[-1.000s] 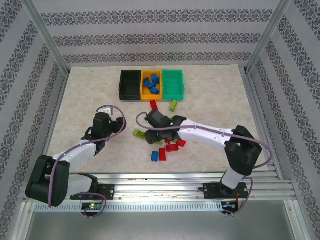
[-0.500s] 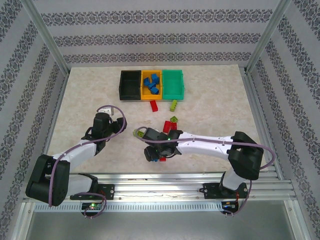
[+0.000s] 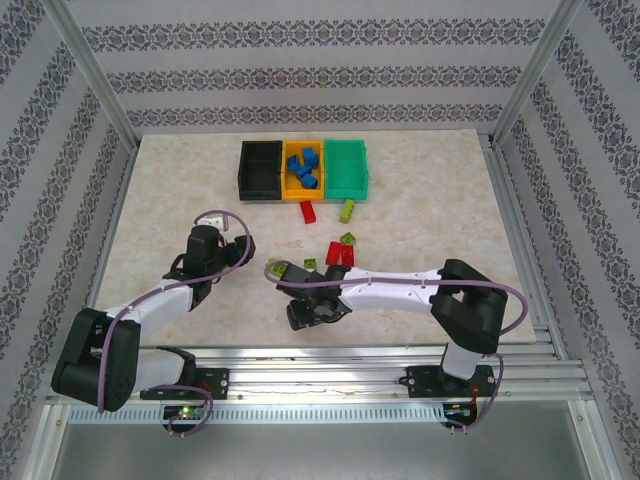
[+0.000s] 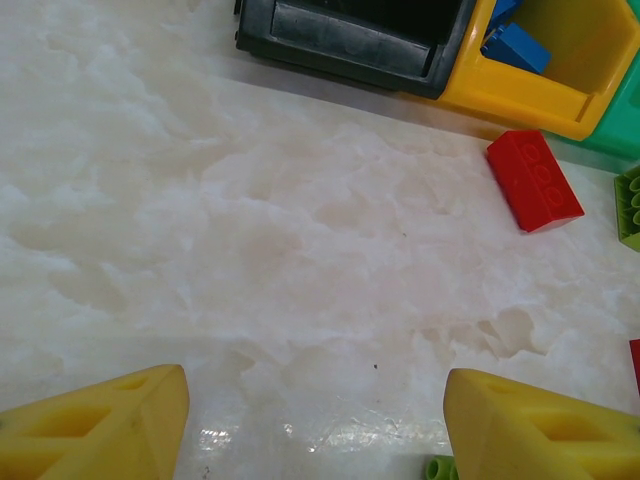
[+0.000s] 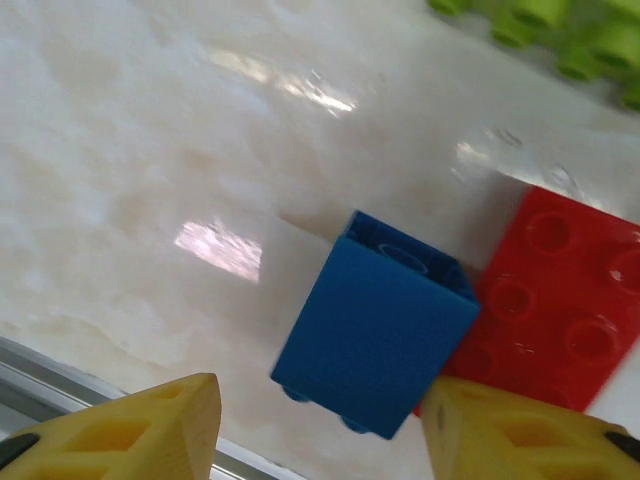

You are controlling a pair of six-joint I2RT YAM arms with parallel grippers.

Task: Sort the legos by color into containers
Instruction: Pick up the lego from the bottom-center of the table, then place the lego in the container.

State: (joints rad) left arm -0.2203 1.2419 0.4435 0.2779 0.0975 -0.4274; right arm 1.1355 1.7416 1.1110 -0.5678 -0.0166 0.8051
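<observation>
"Top external view first: where do your two grippers sit?"

"My left gripper [image 3: 238, 246] hangs over bare table [image 3: 160, 200] on the left side; my right gripper [image 3: 303, 312] is low near the table's front edge, its arm stretched across toward the left. At the far side three containers stand in a row, touching: the black bin [image 3: 246, 172], the orange-yellow bin [image 3: 290, 192], the teal bin [image 3: 348, 168]. Several blue legos [image 3: 305, 168] lie in the orange-yellow bin; one red lego [image 3: 308, 211] and one lime lego [image 3: 347, 210] lie just in front of the row; a loose cluster of red and lime legos [image 3: 338, 252] lies between those and my right gripper."

"And the wrist cameras: spread, or pinching something?"

"Left wrist view: my yellow fingers [image 4: 100, 430] stand wide apart with only pale marbled tabletop between them, nothing held. Right wrist view: my fingers [image 5: 120, 430] are spread to either side of a blue brick [image 5: 375, 325] resting on the table. A clear gap separates it from the finger on the view's left; whether the other finger touches it I cannot tell. A flat red brick [image 5: 560, 300] lies against the blue brick's side; lime bricks [image 5: 540, 25] lie beyond them."
</observation>
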